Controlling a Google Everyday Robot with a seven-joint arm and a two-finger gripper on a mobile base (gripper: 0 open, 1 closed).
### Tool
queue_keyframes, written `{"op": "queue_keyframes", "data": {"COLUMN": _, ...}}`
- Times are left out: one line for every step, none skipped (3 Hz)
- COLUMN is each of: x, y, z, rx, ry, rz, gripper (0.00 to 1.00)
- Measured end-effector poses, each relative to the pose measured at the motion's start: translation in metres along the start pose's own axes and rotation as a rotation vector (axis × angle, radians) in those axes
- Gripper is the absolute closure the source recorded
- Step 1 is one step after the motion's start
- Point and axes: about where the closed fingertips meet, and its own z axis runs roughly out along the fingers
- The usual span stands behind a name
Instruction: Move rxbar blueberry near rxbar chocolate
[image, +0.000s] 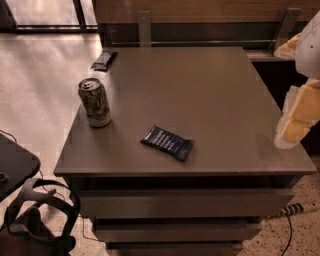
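Camera view: print on rxbar blueberry (167, 142) unreadable; end effector (292, 125) at right edge, state indiscernible.

- Grey table (210, 85), flat top, drawers (185, 202) stacked beneath its front edge
- Can (94, 102) upright near table's left edge, tab end up
- Black strapped headset (40, 215) low in lower left corner
- Power strip (297, 207) with cable on floor, lower right

rxbar blueberry (167, 143) front-centre on table (210, 85) | can (94, 102) to its left | rxbar chocolate (104, 60) back-left corner | pincer (290, 130) at right edge
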Motion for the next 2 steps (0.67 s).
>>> {"op": "queue_keyframes", "data": {"x": 0.0, "y": 0.0, "z": 0.0, "rx": 0.0, "ry": 0.0, "rz": 0.0, "gripper": 0.0}}
{"op": "queue_keyframes", "data": {"x": -0.015, "y": -0.007, "z": 0.036, "rx": -0.054, "ry": -0.145, "rz": 0.066, "gripper": 0.0}}
